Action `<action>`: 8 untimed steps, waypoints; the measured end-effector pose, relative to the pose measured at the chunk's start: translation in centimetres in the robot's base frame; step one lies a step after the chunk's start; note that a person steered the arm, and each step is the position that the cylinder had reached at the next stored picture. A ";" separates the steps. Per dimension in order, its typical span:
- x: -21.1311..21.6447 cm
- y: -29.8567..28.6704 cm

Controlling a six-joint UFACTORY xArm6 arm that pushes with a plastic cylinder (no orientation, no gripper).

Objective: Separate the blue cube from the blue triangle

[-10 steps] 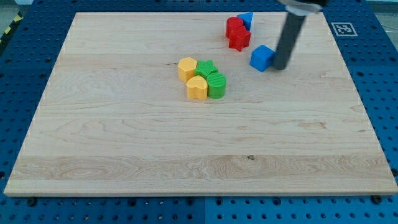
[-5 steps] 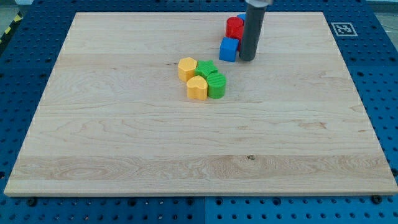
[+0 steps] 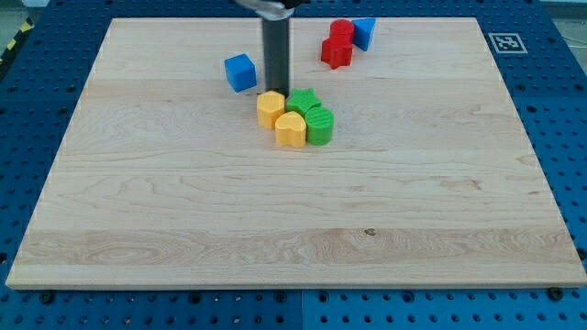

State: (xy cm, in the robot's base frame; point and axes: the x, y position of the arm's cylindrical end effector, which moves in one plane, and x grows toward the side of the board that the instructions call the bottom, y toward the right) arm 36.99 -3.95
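Note:
The blue cube point(image 3: 240, 71) sits alone on the wooden board point(image 3: 183, 202), left of centre near the view's top. The blue triangle point(image 3: 364, 32) lies at the top edge, touching the right side of two red blocks point(image 3: 337, 43). My tip point(image 3: 276, 91) stands right of the blue cube with a small gap, just above the yellow hexagon point(image 3: 271, 108). The cube and the triangle are far apart, with the rod and the red blocks between them.
A tight cluster sits below my tip: the yellow hexagon, a yellow heart-like block point(image 3: 291, 130), a green star-like block point(image 3: 304, 101) and a rounded green block point(image 3: 319, 124). A fiducial marker point(image 3: 503, 42) lies beyond the board's top right corner.
The rod swept from the view's right to the left, pushing the blue cube leftwards past the red blocks. The red blocks shifted slightly and the blue triangle now shows fully.

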 end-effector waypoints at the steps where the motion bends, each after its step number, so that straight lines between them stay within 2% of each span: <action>1: -2.8 -5.0; 2: -6.6 -10.1; 3: -6.1 -11.2; 4: -3.8 -9.2; 5: -3.9 -7.0; 6: -5.4 -5.8; 8: -9.3 -8.9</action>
